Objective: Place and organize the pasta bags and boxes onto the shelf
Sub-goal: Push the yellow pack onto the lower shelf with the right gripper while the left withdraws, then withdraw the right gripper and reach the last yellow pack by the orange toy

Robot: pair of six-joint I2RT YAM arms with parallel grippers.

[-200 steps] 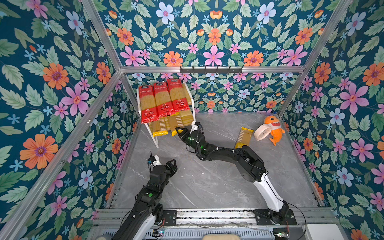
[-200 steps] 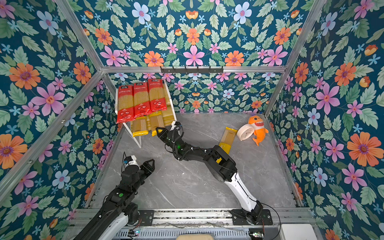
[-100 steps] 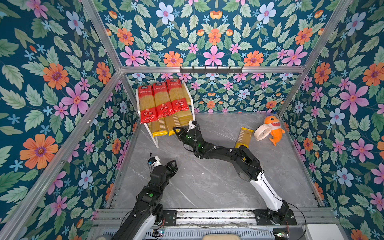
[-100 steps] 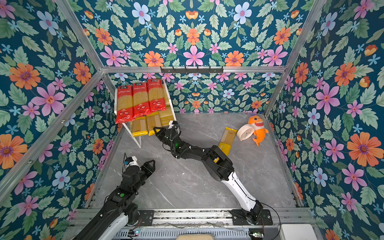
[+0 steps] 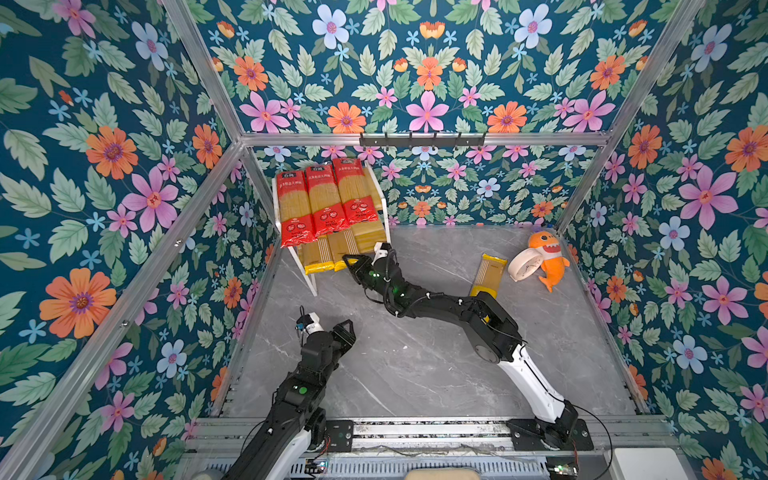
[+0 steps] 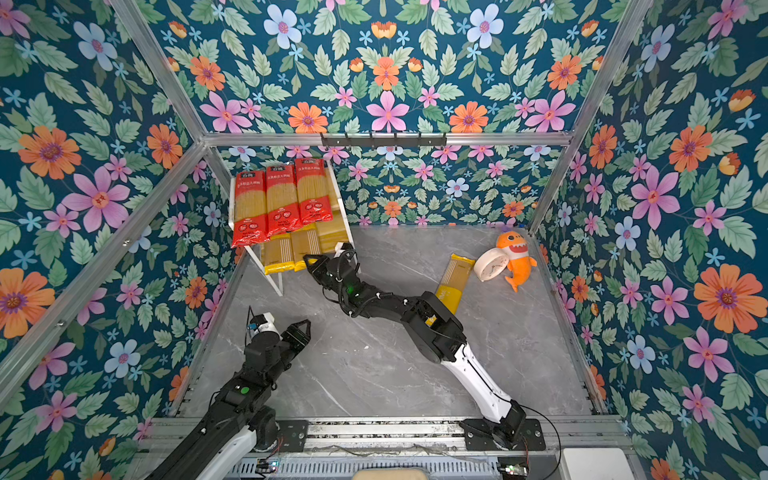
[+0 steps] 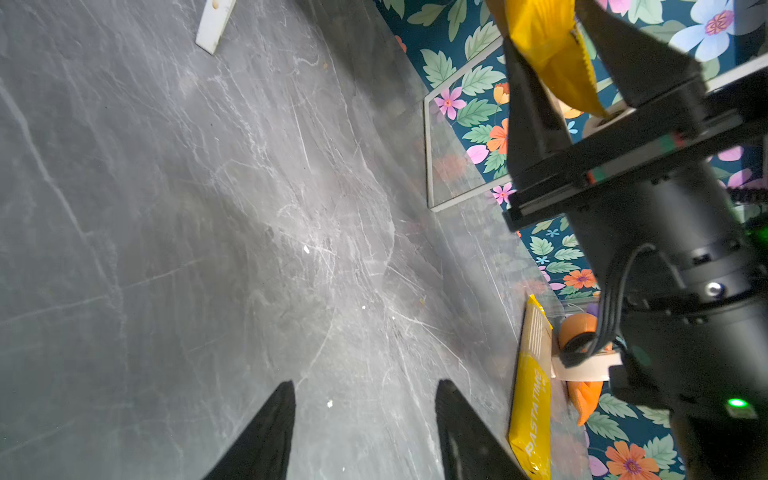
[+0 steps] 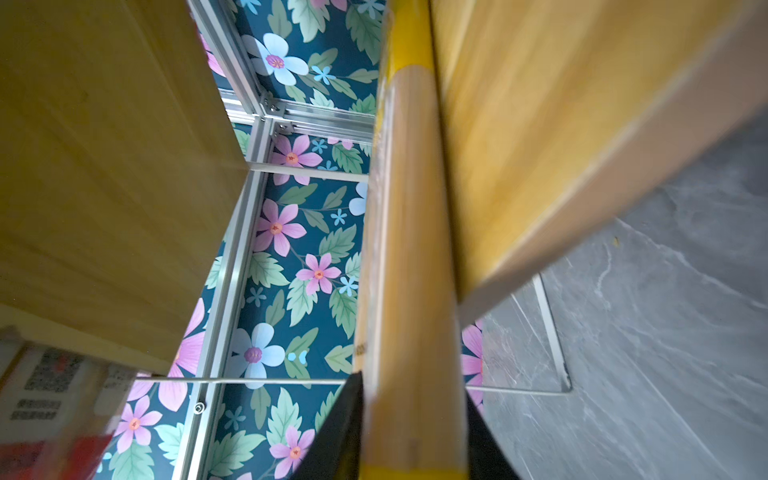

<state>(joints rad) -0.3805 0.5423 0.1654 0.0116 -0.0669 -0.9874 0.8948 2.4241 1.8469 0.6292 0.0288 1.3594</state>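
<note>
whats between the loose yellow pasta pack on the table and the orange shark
A white round object sits between the yellow pack and the shark, close against the shark. Both top views show it.

Glossy plastic pasta packs (image 5: 322, 199); matt, smooth wooden shelf (image 8: 104, 166).

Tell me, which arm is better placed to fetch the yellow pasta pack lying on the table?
Right, probably: the loose pack lies on its side, beside its elbow. It must first release the held pack in the right gripper at the shelf. The open left gripper sits farther away.
</note>
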